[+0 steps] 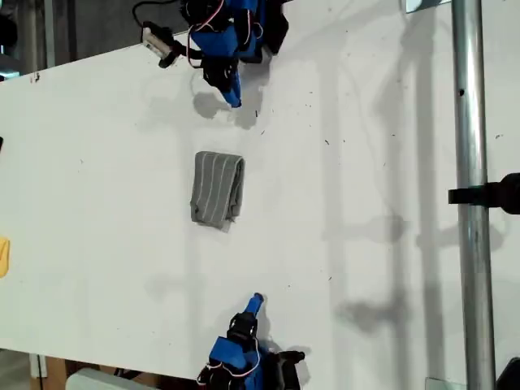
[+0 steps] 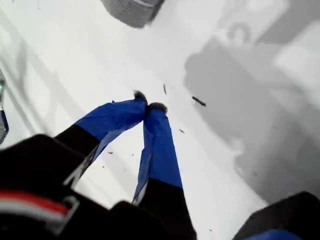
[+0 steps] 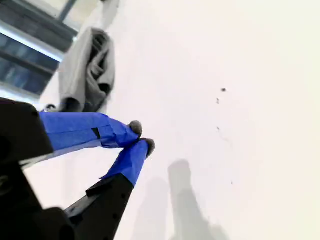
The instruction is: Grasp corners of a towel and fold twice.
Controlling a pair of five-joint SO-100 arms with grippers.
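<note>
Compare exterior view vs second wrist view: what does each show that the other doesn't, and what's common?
Exterior only: both arms at once, one at the view's top, one at its bottom, a metal pole down the view's right, and a yellow object at the left edge. It shows the towel whole, as a narrow folded bundle.

Second wrist only: my second gripper close up, blue tips together, holding nothing, plus window-like bars beyond the table edge.

Both: the grey striped towel lying free on the white table, with small dark specks.
</note>
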